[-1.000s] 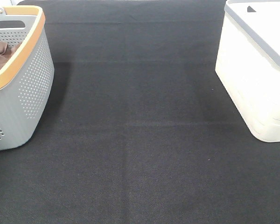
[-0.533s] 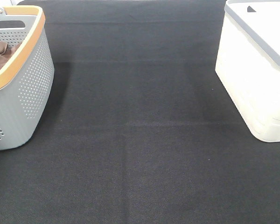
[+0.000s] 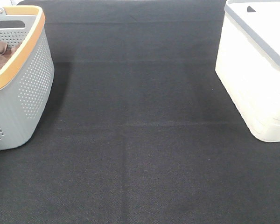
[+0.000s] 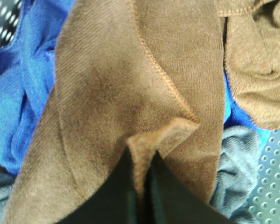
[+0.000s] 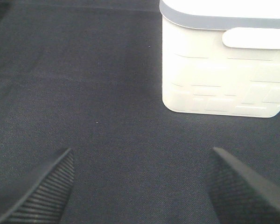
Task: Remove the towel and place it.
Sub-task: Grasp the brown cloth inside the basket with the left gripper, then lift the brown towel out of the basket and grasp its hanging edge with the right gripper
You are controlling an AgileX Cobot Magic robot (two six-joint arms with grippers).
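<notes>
Left wrist: left end effector [image 4: 141, 161] tight on towel [image 4: 112, 93]

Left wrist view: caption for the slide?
Left gripper shut on a fold of the towel, atop a blue cloth and grey cloth in the basket.

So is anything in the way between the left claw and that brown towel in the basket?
Nothing visible. The left gripper is shut on a fold of the towel; the blue cloth and grey cloth lie beside it, not over it.
</notes>
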